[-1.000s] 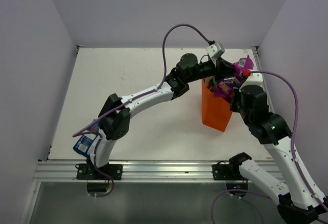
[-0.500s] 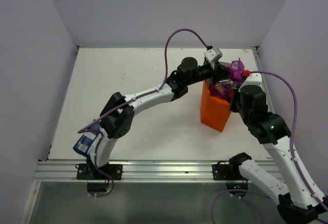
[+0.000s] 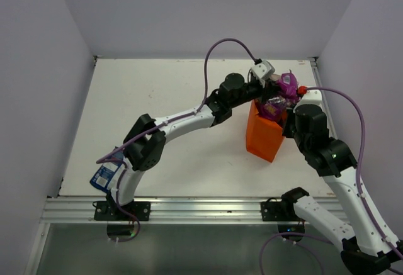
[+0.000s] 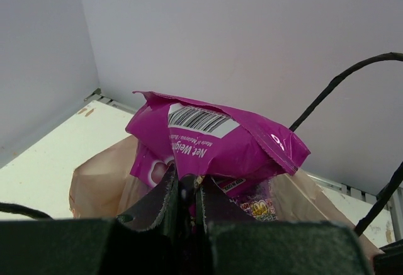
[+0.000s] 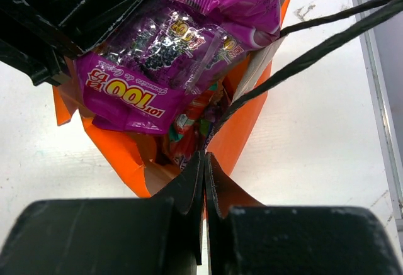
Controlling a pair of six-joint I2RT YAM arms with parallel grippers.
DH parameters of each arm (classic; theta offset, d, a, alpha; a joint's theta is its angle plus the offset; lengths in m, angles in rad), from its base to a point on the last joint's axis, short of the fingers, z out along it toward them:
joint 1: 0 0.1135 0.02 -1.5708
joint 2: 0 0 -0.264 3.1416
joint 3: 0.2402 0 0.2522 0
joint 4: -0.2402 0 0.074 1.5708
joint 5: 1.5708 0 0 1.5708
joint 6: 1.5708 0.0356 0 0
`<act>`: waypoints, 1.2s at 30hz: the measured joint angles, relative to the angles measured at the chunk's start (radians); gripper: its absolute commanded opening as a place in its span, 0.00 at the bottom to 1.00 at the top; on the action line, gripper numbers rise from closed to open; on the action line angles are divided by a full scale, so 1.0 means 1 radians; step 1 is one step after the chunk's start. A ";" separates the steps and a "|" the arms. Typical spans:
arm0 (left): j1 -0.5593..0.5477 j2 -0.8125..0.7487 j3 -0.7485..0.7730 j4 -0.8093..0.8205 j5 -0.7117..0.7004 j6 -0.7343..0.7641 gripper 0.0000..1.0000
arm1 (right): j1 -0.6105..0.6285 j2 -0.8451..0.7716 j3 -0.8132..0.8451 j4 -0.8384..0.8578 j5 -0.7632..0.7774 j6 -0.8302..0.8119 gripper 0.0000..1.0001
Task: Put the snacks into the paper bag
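**A:** Which step is in hand?

**B:** Getting the magenta packet point(image 4: 214, 143) in. The left jaws pinch its lower edge and hold it right over the mouth of the paper bag point(image 3: 264, 138), which stands at the far right of the bench point(image 3: 157, 92).

**A:** And the right jaws?

**B:** Pressed together at the bag's near rim, seemingly nipping the paper there to steady it. The bag leans a little.

**A:** What's already in?

**B:** A purple packet point(image 5: 145, 67) pokes out of the mouth, just under the magenta one. Something red and green shows deeper down, but I can't tell which packet it is.

**A:** Anything outside the bag?

**B:** A blue-and-white packet point(image 3: 104, 175) lies at the near left, by the left arm's base, well apart from the bag.

**A:** So what does the next move call for?

**B:** As I judge it, the magenta packet should go down past the purple one before the left jaws spread. The mouth is crowded, so a packet let go too high could perch on top or slide off. The right jaws should hold the rim meanwhile. After that, the blue-and-white packet needs fetching.
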State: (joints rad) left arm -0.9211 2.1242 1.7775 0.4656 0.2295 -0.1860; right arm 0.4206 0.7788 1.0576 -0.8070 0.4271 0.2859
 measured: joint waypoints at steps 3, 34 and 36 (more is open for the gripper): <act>-0.013 0.000 -0.010 0.000 -0.046 0.038 0.00 | 0.000 0.000 0.000 0.000 0.000 0.000 0.00; -0.216 -0.872 -0.698 0.382 -0.997 0.312 1.00 | 0.011 -0.001 -0.002 0.008 -0.012 0.000 0.00; -0.196 -0.933 -0.793 0.412 -1.254 0.275 1.00 | 0.011 -0.002 -0.002 0.008 -0.016 0.000 0.00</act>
State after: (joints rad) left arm -1.1175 1.1908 0.9844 0.8780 -1.0245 0.0891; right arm 0.4316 0.7773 1.0557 -0.7994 0.4110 0.2863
